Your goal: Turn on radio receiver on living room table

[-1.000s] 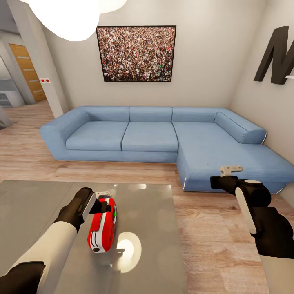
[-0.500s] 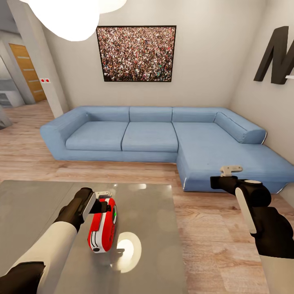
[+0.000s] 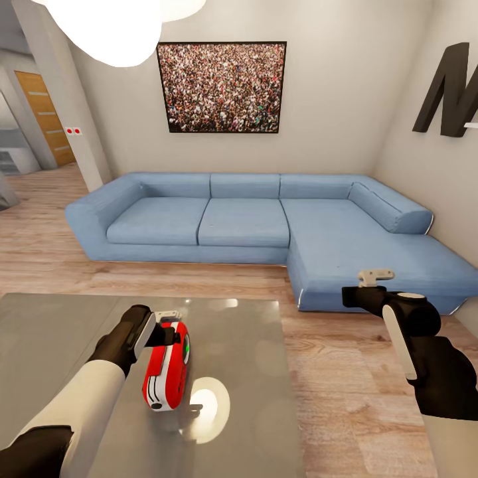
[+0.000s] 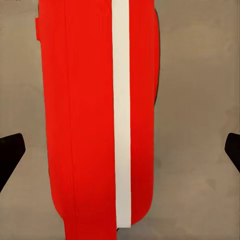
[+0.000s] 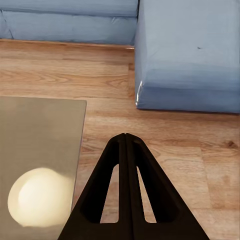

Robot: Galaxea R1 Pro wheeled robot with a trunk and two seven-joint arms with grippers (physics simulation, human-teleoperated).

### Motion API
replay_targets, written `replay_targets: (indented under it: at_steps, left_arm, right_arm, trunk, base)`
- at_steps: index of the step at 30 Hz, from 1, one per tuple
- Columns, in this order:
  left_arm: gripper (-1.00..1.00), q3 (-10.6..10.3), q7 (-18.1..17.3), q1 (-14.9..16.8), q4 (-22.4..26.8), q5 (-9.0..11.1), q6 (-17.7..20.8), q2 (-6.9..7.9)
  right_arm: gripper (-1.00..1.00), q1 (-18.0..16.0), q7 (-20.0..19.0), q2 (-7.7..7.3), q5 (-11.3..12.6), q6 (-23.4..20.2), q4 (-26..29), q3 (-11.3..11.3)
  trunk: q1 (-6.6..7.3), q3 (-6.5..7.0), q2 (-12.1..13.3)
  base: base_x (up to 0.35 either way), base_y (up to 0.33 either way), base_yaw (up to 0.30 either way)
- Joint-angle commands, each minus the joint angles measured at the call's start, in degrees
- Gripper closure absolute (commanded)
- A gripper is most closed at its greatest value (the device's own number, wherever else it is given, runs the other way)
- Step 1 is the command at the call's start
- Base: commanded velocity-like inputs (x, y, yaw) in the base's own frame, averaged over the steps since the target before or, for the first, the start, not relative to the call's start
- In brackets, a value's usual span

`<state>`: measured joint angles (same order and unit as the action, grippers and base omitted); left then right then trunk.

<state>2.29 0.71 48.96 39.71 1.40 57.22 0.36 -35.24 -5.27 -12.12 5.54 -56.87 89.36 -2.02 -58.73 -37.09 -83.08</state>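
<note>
The radio receiver [image 3: 167,370] stands on the glossy grey table [image 3: 252,372], its face to the right and a white stripe along its narrow top. My left gripper [image 3: 171,325] is at the radio's far end, just above it. In the left wrist view the red radio [image 4: 85,125] with its white stripe runs between two dark fingertips [image 4: 10,155] that stand wide apart, so the gripper is open and straddles it without gripping. My right gripper [image 3: 376,273] hovers over the wood floor right of the table, fingers pressed together [image 5: 126,137], holding nothing.
The blue L-shaped sofa [image 3: 245,222] stands behind the table, and its chaise end [image 5: 190,55] is close to my right arm. A crowd picture [image 3: 222,86] and a dark letter N [image 3: 448,89] hang on the walls. A lamp's bright reflection [image 3: 206,401] sits beside the radio.
</note>
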Motion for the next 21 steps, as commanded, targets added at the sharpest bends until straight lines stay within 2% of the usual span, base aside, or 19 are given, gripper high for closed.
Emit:
replay_targets:
  at_steps: [1,7,21]
  left_arm:
    - [-1.00,0.0,0.0,0.0,0.4,0.0,0.0,0.00]
    - [-1.00,0.0,0.0,0.0,1.5,0.0,0.0,-0.01]
    - [-1.00,0.0,0.0,0.0,1.5,0.0,0.0,-0.10]
  right_arm:
    - [1.00,0.0,0.0,-0.01,0.0,0.0,0.0,0.0]
    - [1.00,0.0,0.0,-0.01,0.0,0.0,0.0,-0.1]
    - [1.00,0.0,0.0,-0.01,0.0,0.0,0.0,-0.1]
  trunk:
    - [0.00,0.00,0.0]
    - [0.00,0.00,0.0]
    - [0.00,0.00,0.0]
  base:
    - [0.000,0.000,0.000]
    - [-0.040,0.000,0.000]
    - [-0.312,0.000,0.000]
